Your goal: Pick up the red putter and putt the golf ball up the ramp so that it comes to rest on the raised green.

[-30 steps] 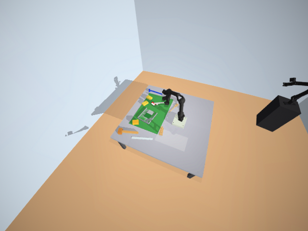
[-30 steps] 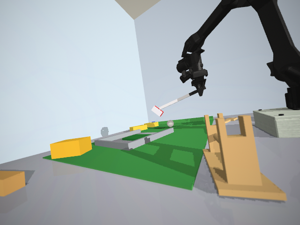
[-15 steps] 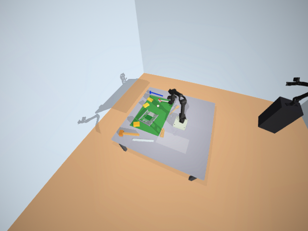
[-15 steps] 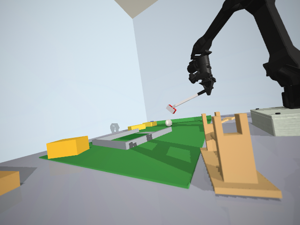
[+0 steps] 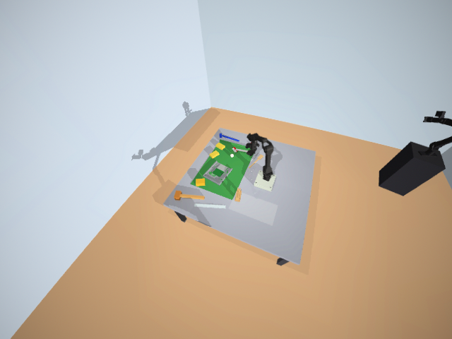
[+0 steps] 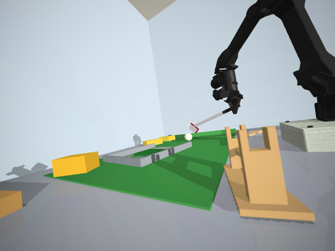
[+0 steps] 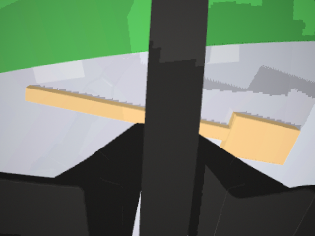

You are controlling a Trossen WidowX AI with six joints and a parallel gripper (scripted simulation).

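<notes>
My gripper (image 5: 250, 153) (image 6: 234, 111) (image 7: 159, 135) is shut on the putter's dark grip (image 7: 177, 79). Its pale shaft (image 6: 209, 119) slants down from the fingers to a red and white head (image 5: 234, 149) (image 6: 193, 127), held above the mat. The white golf ball (image 5: 232, 155) (image 6: 188, 136) rests on the green mat (image 5: 241, 170) (image 6: 135, 183), close to the head but apart from it, on the grey frame's side. The grey walled frame (image 5: 225, 176) (image 6: 121, 159) lies farther along the mat. I cannot clearly make out the ramp and raised green. The wrist view hides head and ball.
Yellow blocks (image 5: 200, 181) (image 5: 214, 154) (image 6: 75, 164) sit on the mat. A wooden mallet (image 5: 256, 160) (image 7: 266, 140) lies between mat and arm base. A wooden stand (image 5: 238, 194) (image 6: 265, 172), orange mallet (image 5: 177, 195), pale bar (image 5: 210, 205) and blue club (image 5: 229, 138) lie around the mat.
</notes>
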